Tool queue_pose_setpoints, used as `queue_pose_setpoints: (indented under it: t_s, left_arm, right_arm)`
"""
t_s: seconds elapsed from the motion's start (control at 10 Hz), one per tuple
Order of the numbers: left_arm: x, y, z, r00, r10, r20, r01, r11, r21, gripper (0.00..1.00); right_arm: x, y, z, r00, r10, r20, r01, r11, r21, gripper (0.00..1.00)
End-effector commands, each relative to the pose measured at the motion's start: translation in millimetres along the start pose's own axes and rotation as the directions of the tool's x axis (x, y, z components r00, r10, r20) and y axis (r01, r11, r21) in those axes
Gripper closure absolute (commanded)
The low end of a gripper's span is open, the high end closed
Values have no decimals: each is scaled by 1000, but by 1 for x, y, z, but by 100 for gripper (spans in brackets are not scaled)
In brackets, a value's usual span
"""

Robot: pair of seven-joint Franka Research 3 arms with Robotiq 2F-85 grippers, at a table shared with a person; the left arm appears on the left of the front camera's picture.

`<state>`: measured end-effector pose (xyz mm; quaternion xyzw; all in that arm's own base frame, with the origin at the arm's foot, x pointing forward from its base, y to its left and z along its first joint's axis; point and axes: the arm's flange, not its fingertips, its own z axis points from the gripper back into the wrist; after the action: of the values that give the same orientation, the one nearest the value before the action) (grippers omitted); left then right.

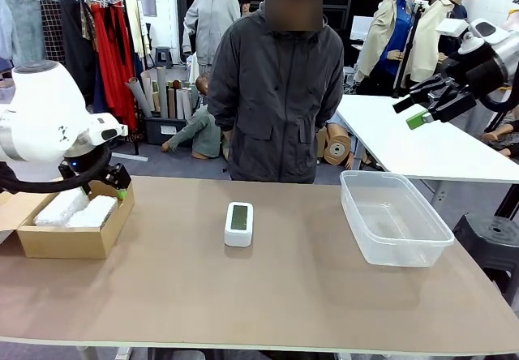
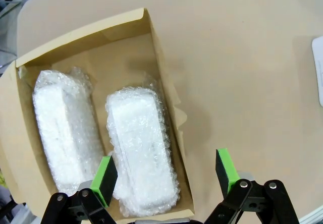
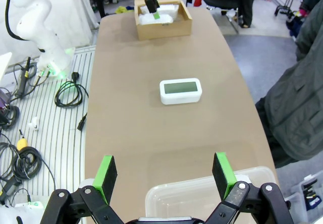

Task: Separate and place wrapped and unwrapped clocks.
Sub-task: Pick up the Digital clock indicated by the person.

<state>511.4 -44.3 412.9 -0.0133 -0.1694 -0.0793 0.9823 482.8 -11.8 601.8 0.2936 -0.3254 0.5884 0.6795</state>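
Left gripper (image 2: 166, 176), jaws spread wide and empty, hangs over the open brown cardboard box (image 2: 91, 67) at the left edge of the surface (image 1: 284, 295), where two bubble-wrapped white bundles (image 2: 139, 148) lie side by side. Right gripper (image 3: 166, 171), also apart and empty, hovers above the clear plastic tub (image 3: 202, 193) near the right edge. Dead ahead of it, mid-surface, lies the bare white rounded-rectangle clock (image 3: 180, 91), long axis in line with the jaw opening, so a wrist turn looks needed.

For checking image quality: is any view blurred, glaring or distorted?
Front view: sharp, even light, faint sheen on the clear tub. Left wrist view: wrapped clocks bright, nearly washed out. Right wrist view: the table edges bend from the wide lens; the bare clock is sharp.
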Motion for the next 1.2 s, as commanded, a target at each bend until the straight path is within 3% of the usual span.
queue_pose_setpoints:
  t_s: [0.0,0.3,0.4,0.6,0.7,0.9,1.0,1.1]
  left_arm:
    - [-2,3,-1,1000,-1,16,1,1000,4,0]
    - [0,0,0,1000,0,1,0,1000,0,0]
    - [3,4,4,996,-41,-78,36,998,-59,0]
    - [2,0,10,981,-170,-98,141,958,-248,0]
    - [4,4,18,966,-227,-125,170,918,-358,0]
    - [11,4,33,947,-263,-186,119,822,-557,0]
    - [18,3,41,951,-266,-155,112,769,-630,0]
    - [26,6,54,953,-298,-64,166,685,-709,0]
  right_arm:
    - [2,0,0,1000,5,4,-5,1000,2,0]
    - [2,0,0,1000,5,4,-5,1000,2,0]
    - [2,0,0,1000,5,4,-5,1000,2,0]
    - [2,0,0,1000,5,4,-5,1000,2,0]
    - [2,0,0,1000,5,4,-5,1000,2,0]
    - [2,0,0,1000,5,4,-5,1000,2,0]
    - [2,0,0,1000,5,4,-5,1000,2,0]
    - [2,0,0,1000,5,4,-5,1000,2,0]
